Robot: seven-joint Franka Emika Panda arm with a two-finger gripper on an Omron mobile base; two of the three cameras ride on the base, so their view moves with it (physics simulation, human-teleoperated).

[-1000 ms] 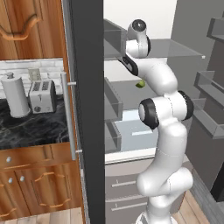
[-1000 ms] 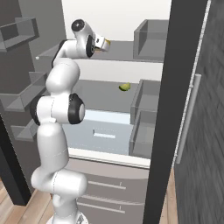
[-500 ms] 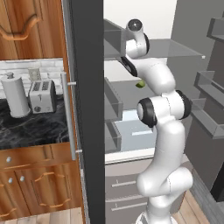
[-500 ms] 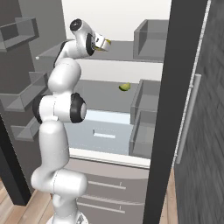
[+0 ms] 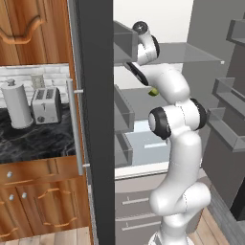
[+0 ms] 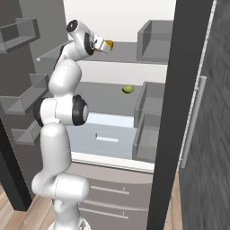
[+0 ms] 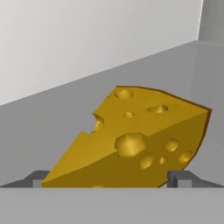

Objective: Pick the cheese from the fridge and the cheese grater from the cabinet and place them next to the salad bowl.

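The pincer (image 7: 112, 180) stands with jaws wide apart at the bottom of the hand view, its dark tips flanking the yellow holed wedge of cheese (image 7: 135, 138), which sits centre frame on the pale grey upper shelf (image 7: 52, 127) of the dark grey fridge (image 5: 95, 119). It looks light, firm, slightly slick; grip its flat sides

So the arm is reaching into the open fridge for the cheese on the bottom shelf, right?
Not quite: the cheese lies on the top shelf, not the bottom one. The right base view shows the open gripper up there, in the open fridge.
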